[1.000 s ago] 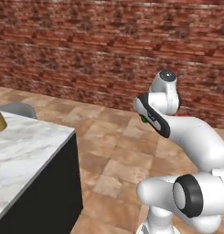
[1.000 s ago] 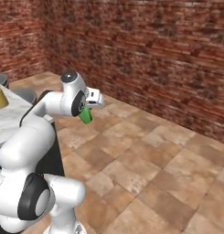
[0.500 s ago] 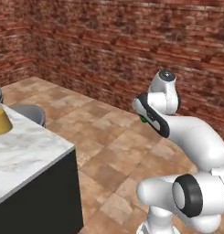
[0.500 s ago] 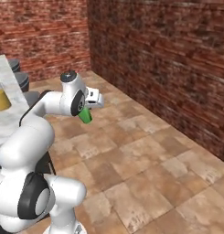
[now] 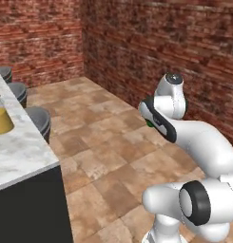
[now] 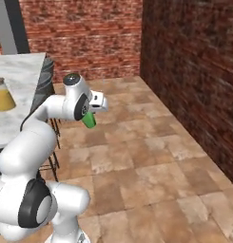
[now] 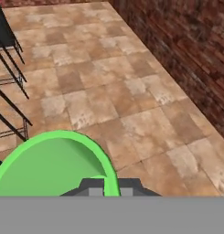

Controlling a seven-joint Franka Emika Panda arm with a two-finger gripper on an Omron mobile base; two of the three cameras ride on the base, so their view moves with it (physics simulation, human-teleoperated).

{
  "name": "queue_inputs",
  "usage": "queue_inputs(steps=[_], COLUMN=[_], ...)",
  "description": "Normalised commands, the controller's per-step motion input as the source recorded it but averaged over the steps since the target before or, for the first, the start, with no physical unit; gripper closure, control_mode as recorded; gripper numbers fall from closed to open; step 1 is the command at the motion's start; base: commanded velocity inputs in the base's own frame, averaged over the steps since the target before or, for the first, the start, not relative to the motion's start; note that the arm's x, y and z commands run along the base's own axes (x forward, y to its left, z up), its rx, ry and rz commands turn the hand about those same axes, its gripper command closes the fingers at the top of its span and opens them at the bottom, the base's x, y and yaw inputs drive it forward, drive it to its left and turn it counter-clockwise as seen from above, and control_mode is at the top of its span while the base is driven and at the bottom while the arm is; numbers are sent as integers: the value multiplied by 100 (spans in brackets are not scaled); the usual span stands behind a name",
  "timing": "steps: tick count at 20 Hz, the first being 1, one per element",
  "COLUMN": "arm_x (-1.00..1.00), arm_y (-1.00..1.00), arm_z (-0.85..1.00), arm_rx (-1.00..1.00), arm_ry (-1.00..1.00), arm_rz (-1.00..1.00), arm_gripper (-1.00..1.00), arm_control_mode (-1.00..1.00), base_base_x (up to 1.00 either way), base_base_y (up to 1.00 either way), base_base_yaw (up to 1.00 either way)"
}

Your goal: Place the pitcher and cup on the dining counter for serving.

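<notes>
A: How does the arm sit?

B: Folded back over the base, elbow bent, the hand out over the tiled floor (image 6: pixel 151 156) near the brick wall (image 6: pixel 189 71). The gripper (image 7: pixel 105 183) has its jaws pinched on the rim of the cup (image 6: pixel 89 119), which hangs tilted below the hand, well apart from the desk (image 5: pixel 23 147).

A: And the pitcher?

B: The pitcher (image 6: pixel 3 96) stands upright on the marble desk, away from the arm.

A: Counts?

B: One cup, one pitcher, one arm. Three dark stools (image 5: pixel 39 121) in a row beside the desk.
</notes>
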Motion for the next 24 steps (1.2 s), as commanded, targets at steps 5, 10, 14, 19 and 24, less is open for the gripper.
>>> queue_inputs(steps=[5, 10, 14, 19, 24], arm_x=[0, 0, 0, 0, 0], arm_y=[0, 0, 0, 0, 0], arm_z=[0, 0, 0, 0, 0], arm_rx=[0, 0, 0, 0, 0], arm_ry=[0, 0, 0, 0, 0], arm_rz=[0, 0, 0, 0, 0], arm_gripper=[100, 100, 100, 100, 100], arm_control_mode=[100, 100, 100, 100, 100], base_base_x=[58, 67, 73, 73, 74], base_base_y=[-74, -65, -64, -69, -68], base_base_yaw=[58, 61, 60, 57, 57])
